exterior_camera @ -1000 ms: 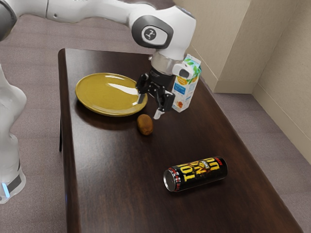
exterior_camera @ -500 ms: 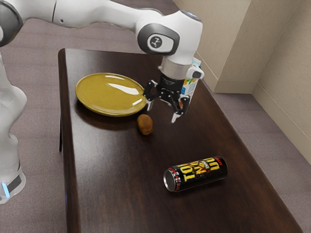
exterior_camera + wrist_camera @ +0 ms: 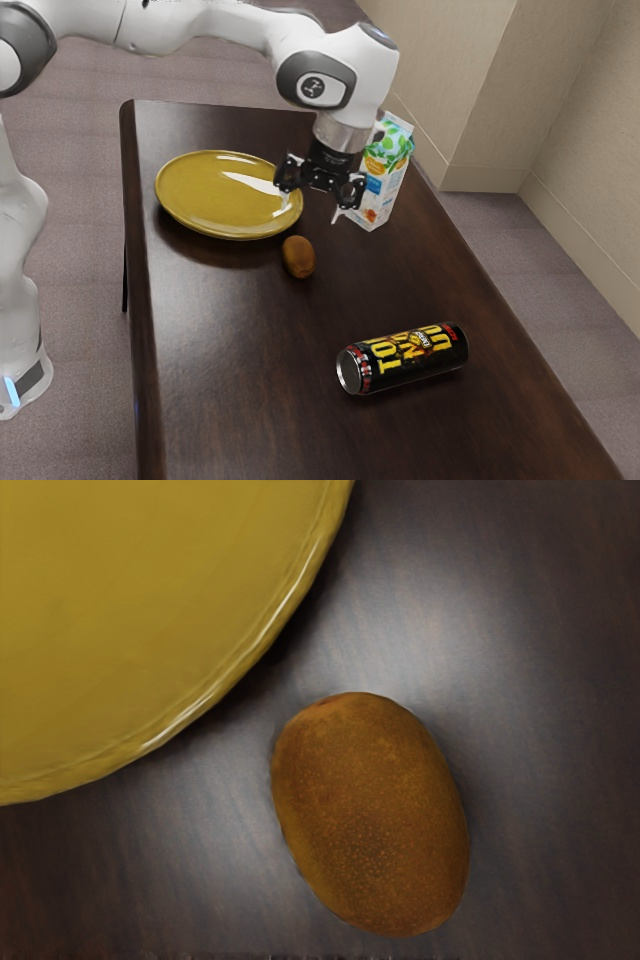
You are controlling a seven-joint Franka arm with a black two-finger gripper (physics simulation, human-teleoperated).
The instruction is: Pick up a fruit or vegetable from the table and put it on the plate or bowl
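Note:
A brown kiwi (image 3: 297,256) lies on the dark table just off the rim of the yellow plate (image 3: 225,192), on the plate's near right side. My gripper (image 3: 315,198) hangs open and empty above the table, a short way beyond and above the kiwi, between the plate's rim and the carton. Under my hand the wrist view looks straight down on the kiwi (image 3: 370,815), with a narrow strip of table between it and the plate's rim (image 3: 150,610).
A white juice carton (image 3: 382,172) stands upright close behind the gripper, toward the exterior view's right. A black and yellow can (image 3: 402,357) lies on its side nearer the front. The table's left edge (image 3: 135,300) runs along the floor side.
My hand swung right and down with a turn of the wrist, then came back left and rose toward the plate's rim. The kiwi, plate, carton and can stay put.

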